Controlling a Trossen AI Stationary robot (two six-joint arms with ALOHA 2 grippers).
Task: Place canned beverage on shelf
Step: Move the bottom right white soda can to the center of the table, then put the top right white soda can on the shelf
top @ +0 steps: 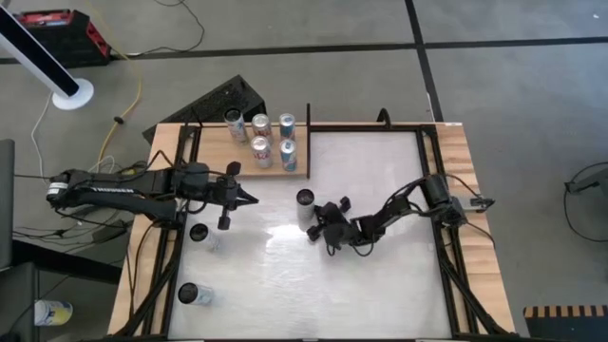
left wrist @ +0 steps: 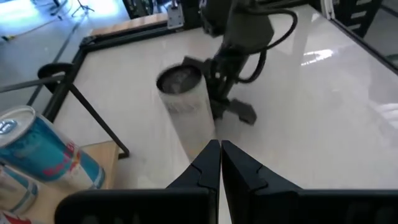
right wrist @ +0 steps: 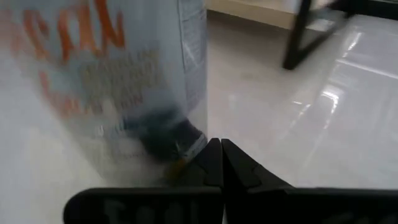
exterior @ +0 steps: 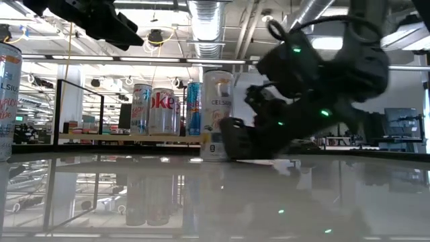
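A tall white can [top: 305,201] stands upright on the white tabletop near the middle; it also shows in the low view [exterior: 216,114] and the left wrist view [left wrist: 186,109]. My right gripper [top: 315,230] is shut, low at the table, with its tips beside the can's lower wall [right wrist: 124,124]. My left gripper [top: 252,199] is shut and empty, raised to the left of the can and pointing at it. The light-wood shelf [top: 214,154] at the far left holds several upright cans [top: 261,138]. My right gripper has its shut fingertips [right wrist: 217,155] close against the foot of the white can's wall [right wrist: 180,140], coming level from the table's right side. I cannot tell whether they touch it. The can stands upright on the table.
Two more cans stand on the table at the near left [top: 199,233] [top: 189,294]. The shelf's black uprights [top: 307,142] rise just beyond the white can. Open tabletop [top: 380,285] lies toward the near right.
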